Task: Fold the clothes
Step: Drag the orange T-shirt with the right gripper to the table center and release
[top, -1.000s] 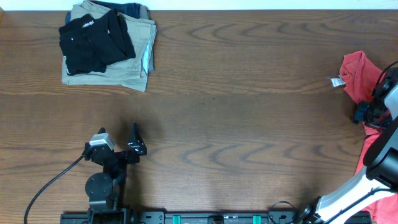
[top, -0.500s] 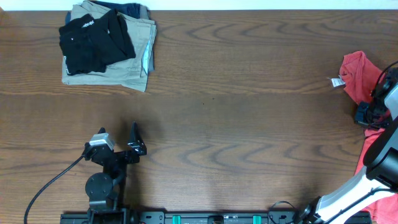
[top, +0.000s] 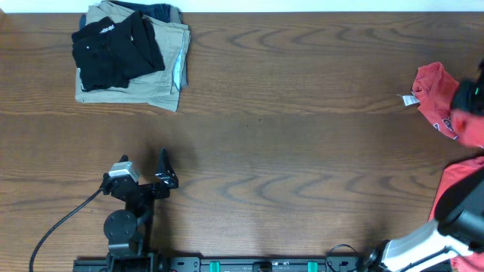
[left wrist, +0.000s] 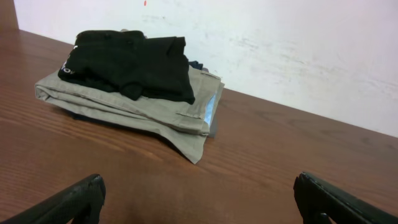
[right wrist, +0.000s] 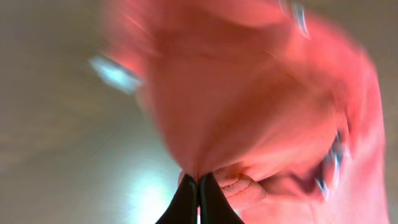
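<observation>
T-shirt point(right wrist: 249, 112) fold is pinched between closed right fingers point(right wrist: 186, 202) | left fingers point(left wrist: 78, 200) are held wide, empty | risk: thin fold may be dragged out by bench point(top: 302, 151) friction

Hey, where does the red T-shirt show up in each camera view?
Overhead: the red T-shirt is bunched at the right edge.
Left wrist: not in it; only the folded pile shows, upper left.
Right wrist: it fills most of the frame, blurred, pinched in the shut right pincer at bottom centre.
Shared landmark: the brown wooden table, in all three.
</observation>
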{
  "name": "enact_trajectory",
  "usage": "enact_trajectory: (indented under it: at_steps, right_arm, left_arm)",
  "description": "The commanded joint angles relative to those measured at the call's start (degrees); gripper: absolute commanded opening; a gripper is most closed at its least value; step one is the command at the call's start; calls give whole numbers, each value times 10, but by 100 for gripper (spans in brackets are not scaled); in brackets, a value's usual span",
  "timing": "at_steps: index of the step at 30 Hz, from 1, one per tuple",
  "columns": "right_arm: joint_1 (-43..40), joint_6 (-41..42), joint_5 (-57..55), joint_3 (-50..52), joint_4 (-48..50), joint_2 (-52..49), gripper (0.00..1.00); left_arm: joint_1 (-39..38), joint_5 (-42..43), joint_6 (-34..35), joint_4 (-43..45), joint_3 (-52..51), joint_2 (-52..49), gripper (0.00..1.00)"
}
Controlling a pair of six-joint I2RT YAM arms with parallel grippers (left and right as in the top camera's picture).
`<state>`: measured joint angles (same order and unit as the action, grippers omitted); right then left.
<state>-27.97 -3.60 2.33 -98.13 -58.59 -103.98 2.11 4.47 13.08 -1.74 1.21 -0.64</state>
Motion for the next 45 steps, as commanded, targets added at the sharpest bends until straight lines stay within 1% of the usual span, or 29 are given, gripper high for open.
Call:
enact_trajectory:
  at_steps: [1,2,7,12,16,19,21,24,25,26,27,28,29,31,33,34,37,39,43,45]
  right_arm:
    - [59,4,160,-41,-1,54,1]
    - [81,9,172,-47,1,64,1]
    - [239,21,190,-57,1,106,1]
    - [435,64,194,-57,7,114,1]
    - [578,78,196,-58,28,114,1]
    - [655,115,170,-63,59,114,1]
    - [678,140,160,-65,76,114,1]
    - [685,164,168,-66,94,114,1]
    - [684,164,175,-66,94,114,7]
    - [684,164,186,-66,93,114,18]
    - [684,164,200,-65,88,114,26]
    - [684,164,213,-65,83,114,32]
    - [684,164,223,-65,76,114,43]
    - [684,164,226,-66,60,114,67]
    - [681,155,219,-66,42,115,96]
    - [677,155,210,-66,32,117,99]
    - [647,160,156,-66,-13,128,99]
    - [615,181,109,-66,-44,138,99]
    - [515,241,10,-66,-108,161,99]
    - [459,254,-23,-66,-135,169,99]
  left_arm:
    - [0,6,-8,-19,-10,0,98]
    - [0,6,-8,-19,-10,0,98]
    - [0,6,-8,-19,-10,0,98]
    - [0,6,-8,-19,-10,0,98]
    - [0,6,-8,-19,-10,0,98]
    - [0,6,-7,-19,-10,0,98]
    - [0,6,-8,-19,-10,0,98]
    - [0,6,-8,-19,-10,0,98]
    - [0,6,-8,-19,-10,0,98]
    - [0,6,-8,-19,-10,0,98]
    - [0,6,-8,-19,-10,0,98]
    - [0,6,-8,-19,-10,0,98]
    - [0,6,-8,-19,-10,0,98]
    - [0,6,-8,-19,-10,0,98]
    - [0,6,-8,-19,-10,0,98]
    - [0,6,-8,-19,-10,0,98]
    - [0,6,-8,-19,-10,0,98]
    - [0,6,-8,-19,-10,0,98]
    - [0,6,-8,-19,-10,0,98]
    - [0,6,-8,-19,-10,0,98]
